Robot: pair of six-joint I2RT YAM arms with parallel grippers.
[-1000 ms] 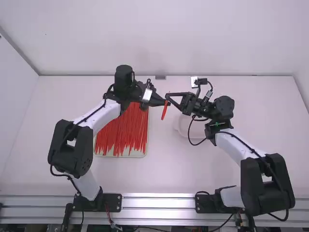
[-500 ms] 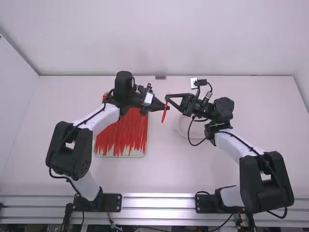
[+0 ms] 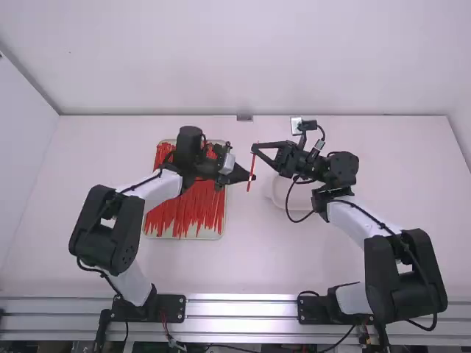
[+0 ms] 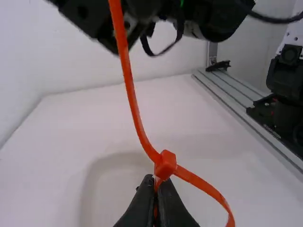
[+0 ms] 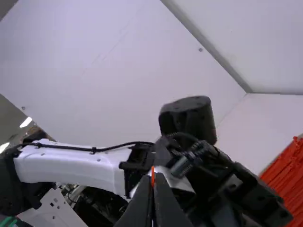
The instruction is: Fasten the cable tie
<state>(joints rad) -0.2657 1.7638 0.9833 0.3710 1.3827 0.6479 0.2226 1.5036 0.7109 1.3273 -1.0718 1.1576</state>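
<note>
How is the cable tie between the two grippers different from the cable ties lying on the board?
The held cable tie is one piece, up in the air, pinched by the left gripper and the right gripper; the pile of cable ties is many pieces lying on the board. The held cable tie bends at its head; the pile lies straight. Both are red-orange.
</note>
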